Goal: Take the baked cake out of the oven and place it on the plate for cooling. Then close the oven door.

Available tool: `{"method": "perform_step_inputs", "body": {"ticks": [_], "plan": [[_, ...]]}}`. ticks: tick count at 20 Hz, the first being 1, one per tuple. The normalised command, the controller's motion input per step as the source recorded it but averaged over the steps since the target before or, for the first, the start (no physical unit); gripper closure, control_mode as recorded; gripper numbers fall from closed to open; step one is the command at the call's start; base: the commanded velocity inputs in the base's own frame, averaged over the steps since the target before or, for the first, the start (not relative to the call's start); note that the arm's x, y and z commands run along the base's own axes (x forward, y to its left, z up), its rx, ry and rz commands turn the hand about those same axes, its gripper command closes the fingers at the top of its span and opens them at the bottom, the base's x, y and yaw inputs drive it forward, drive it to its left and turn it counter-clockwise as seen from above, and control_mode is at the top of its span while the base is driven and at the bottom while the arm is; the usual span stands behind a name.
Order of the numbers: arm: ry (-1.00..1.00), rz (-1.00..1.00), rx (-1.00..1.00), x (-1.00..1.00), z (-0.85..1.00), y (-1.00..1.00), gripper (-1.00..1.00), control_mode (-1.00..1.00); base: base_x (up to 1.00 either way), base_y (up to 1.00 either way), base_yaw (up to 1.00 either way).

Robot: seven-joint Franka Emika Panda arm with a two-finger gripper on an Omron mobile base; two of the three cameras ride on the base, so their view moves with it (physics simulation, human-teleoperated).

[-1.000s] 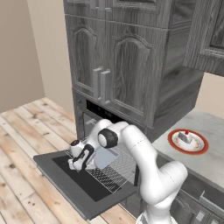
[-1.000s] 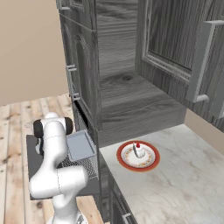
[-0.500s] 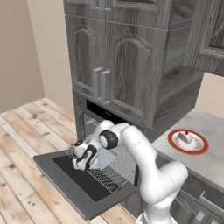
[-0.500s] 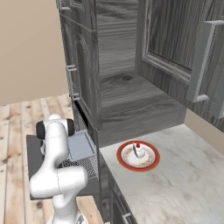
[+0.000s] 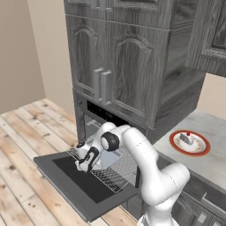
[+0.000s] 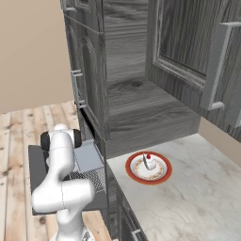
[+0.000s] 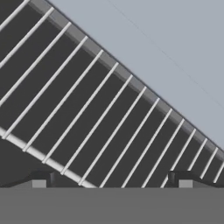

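Observation:
The baked cake (image 5: 187, 138) (image 6: 148, 162), a small white wedge with a red cherry, sits on the red-rimmed plate (image 5: 200, 149) (image 6: 161, 174) on the counter to the right of the oven (image 5: 105, 114). The oven door (image 5: 73, 185) (image 6: 36, 164) lies folded down flat, and the wire rack (image 5: 115, 173) (image 7: 87, 113) is pulled out over it. My gripper (image 5: 83, 165) (image 7: 111, 181) hovers low over the rack's front left part, open and holding nothing. Both fingertips (image 7: 43, 178) stand wide apart.
A flat grey tray (image 5: 110, 156) (image 6: 87, 157) (image 7: 166, 57) rests on the rack behind the gripper. Grey wood-grain cabinet doors (image 5: 114, 66) rise above the oven. The marble counter (image 6: 188, 202) spreads right of the plate, and wooden floor (image 5: 22, 132) lies to the left.
The gripper has eased slightly toward the oven over the rack, staying open. The cake, plate and oven door have not moved.

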Motion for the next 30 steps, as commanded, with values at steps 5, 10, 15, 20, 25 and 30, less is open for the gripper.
{"method": "perform_step_inputs", "body": {"ticks": [5, 10, 15, 20, 25, 30], "plan": [[0.0, 0.0, -0.01, 0.08, -0.13, -0.02, -1.0, -1.0, 0.0, 0.0, 0.0], [0.0, -0.02, -0.03, 0.39, -0.01, -0.19, -1.0, -1.0, 0.0, 0.0, 0.0], [0.0, -0.05, -0.04, 0.49, 0.0, -0.36, -1.0, -1.0, 0.0, 0.0, 0.0], [0.0, -0.06, -0.03, 0.53, 0.0, -0.43, -1.0, -1.0, 0.0, 0.0, 0.0], [0.0, -0.04, -0.02, 0.46, 0.0, -0.38, -1.0, -1.0, 0.0, 0.0, 0.0], [0.0, -0.03, -0.02, 0.31, 0.0, -0.31, -1.0, -1.0, 0.0, 0.0, 0.0]]}}
